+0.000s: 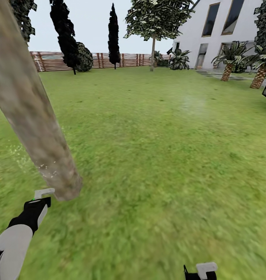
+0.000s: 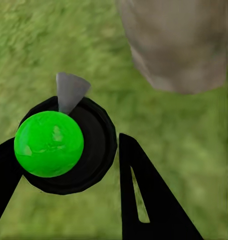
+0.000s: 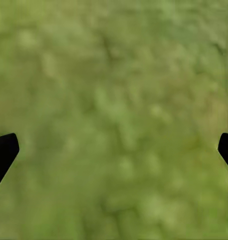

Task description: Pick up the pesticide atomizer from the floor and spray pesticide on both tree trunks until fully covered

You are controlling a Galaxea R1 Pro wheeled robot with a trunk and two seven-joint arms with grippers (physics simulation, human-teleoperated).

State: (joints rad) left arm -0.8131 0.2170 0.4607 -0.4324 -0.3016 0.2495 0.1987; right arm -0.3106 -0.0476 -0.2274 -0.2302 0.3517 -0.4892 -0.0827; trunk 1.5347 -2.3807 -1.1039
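Left tool (image 2: pixel 68 160) clamped around atomizer (image 2: pixel 48 144), tree trunk (image 1: pixel 35 128) just beyond, right tool (image 3: pixel 114 150) wide.

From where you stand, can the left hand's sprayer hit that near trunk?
Probably yes. The left hand holds the sprayer with its grey nozzle toward the trunk close ahead, and just open grass lies between them.

Mottled beige-grey tree trunk (image 1: pixel 35 128), green grass (image 1: pixel 156 155), glossy green atomizer (image 2: pixel 49 144) with black collar
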